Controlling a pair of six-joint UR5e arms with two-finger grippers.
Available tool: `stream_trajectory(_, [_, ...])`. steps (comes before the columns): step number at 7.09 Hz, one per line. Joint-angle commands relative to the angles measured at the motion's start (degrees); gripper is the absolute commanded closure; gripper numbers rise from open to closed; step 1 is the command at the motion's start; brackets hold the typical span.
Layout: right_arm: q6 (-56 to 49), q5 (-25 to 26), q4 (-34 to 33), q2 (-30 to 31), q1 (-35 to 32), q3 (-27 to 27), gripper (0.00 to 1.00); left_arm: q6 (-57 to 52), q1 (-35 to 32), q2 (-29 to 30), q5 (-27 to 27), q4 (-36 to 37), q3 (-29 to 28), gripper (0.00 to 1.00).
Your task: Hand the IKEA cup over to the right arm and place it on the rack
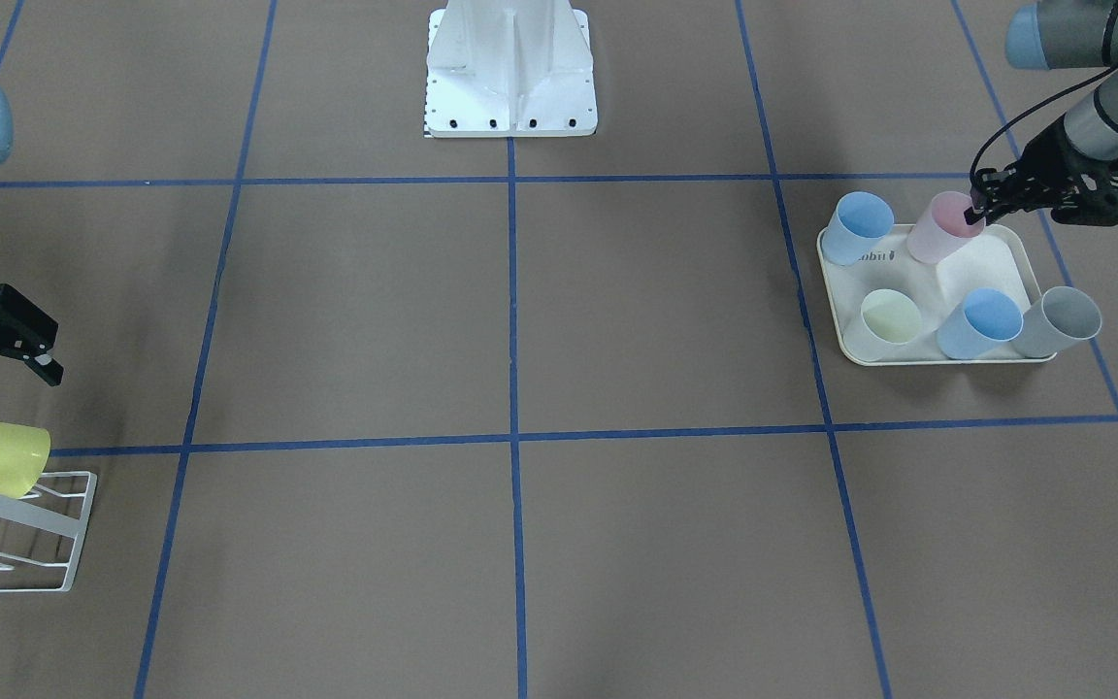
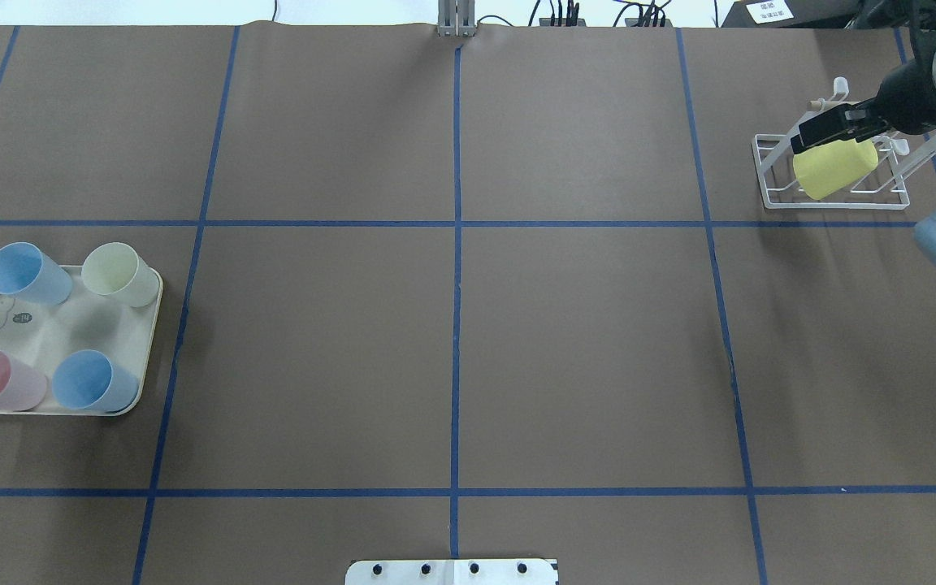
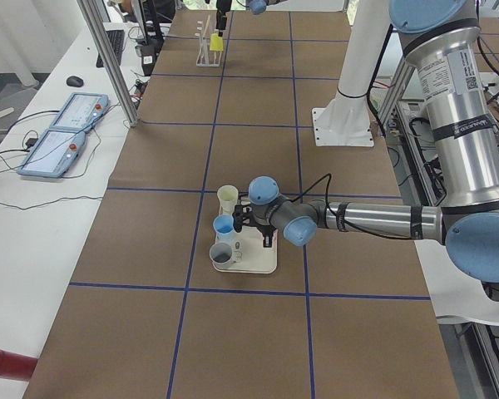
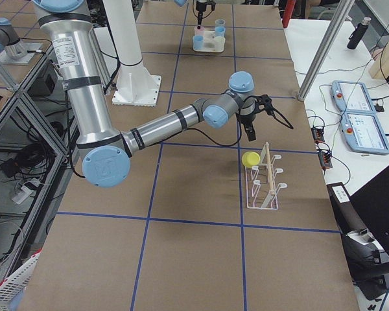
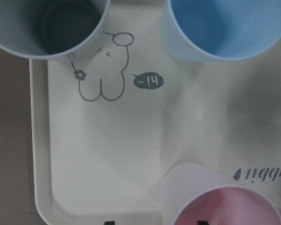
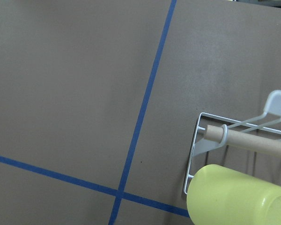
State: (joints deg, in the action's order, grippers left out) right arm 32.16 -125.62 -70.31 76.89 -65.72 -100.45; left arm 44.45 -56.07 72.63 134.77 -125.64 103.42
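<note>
One pink cup point(image 1: 942, 233) | left gripper point(image 1: 978, 206) at its rim | on tray point(image 1: 994, 262)

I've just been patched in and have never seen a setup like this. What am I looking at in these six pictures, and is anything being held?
Two robot arms work at a brown table taped into squares. Two pictures look down on it, one from behind the robot and one facing it. Two look along it from the ends, and two come from cameras on the wrists. The left gripper is open, astride the rim of the pink cup, which stands on a cream tray with four other cups. The right gripper is open and empty, near the rack, where a yellow cup lies tipped on its side. Nothing is held.
</note>
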Motion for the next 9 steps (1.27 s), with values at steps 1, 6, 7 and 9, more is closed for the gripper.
stream_trajectory(1, [0.0, 0.0, 0.0, 0.0, 0.0, 0.1, 0.00, -0.1, -4.3, -1.6, 8.4, 0.0, 3.2, 1.00])
stream_trajectory(6, [4.5, 0.2, 0.4, -0.2, 0.1, -0.5, 0.00, 0.6, -18.7, -1.5, 18.9, 0.2, 8.2, 1.00])
stream_trajectory(7, [10.6, 0.0, 0.6, -0.2, 0.1, -2.8, 0.00, 8.1, -19.0, -0.4, 19.7, 0.1, 10.2, 1.00])
stream_trajectory(9, [19.6, -0.2, 0.7, -0.1, 0.1, -6.9, 0.00, 27.1, -19.0, 9.0, 19.9, -0.8, 12.2, 1.00])
